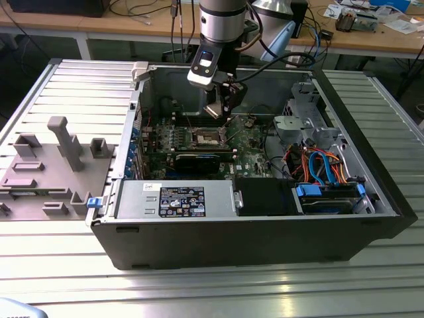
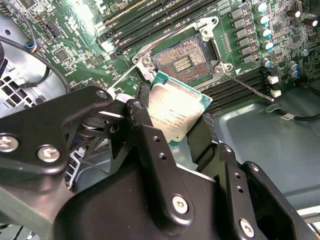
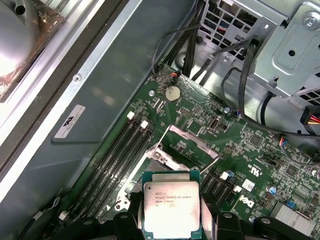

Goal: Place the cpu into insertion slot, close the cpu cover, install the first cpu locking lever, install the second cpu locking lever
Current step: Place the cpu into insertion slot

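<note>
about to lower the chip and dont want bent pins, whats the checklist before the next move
1. cpu clamped in the gripper: ok
2. insertion slot empty, contacts bare: ok
3. cpu cover raised off the slot: ok
4. locking lever swung out, not latched: ok
5. cpu squared up over the slot: cannot tell from these angles

A black computer case (image 1: 252,242) stands beside a grey fixture (image 1: 64,140).
</note>
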{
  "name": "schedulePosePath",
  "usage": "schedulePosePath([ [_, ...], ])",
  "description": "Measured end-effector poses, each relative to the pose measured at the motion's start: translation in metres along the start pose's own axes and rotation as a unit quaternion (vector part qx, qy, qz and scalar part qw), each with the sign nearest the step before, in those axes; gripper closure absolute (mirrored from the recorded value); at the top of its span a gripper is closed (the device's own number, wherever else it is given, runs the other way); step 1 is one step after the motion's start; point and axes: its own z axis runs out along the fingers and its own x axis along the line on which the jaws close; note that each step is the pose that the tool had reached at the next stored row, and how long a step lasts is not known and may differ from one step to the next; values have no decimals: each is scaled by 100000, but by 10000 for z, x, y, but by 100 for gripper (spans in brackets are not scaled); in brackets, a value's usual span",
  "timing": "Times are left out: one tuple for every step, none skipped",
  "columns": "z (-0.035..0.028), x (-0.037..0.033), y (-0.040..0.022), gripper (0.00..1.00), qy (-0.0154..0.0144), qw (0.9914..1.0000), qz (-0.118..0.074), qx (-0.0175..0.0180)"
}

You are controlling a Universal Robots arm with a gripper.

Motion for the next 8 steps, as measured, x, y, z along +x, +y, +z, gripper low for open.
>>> schedulePosePath([
  [0, 0, 0, 45, -7, 100000, 61, -4],
  [0, 0, 0, 45, -10, 100000, 109, -4],
  [0, 0, 0, 45, -17, 100000, 183, -7],
  [0, 0, 0, 45, -24, 100000, 241, -4],
  [0, 0, 0, 45, -28, 99999, 322, -8],
  [0, 0, 0, 45, -34, 99999, 378, -10],
  [0, 0, 0, 45, -39, 99999, 431, -10],
  [1, 0, 0, 45, -42, 99999, 497, -13],
])
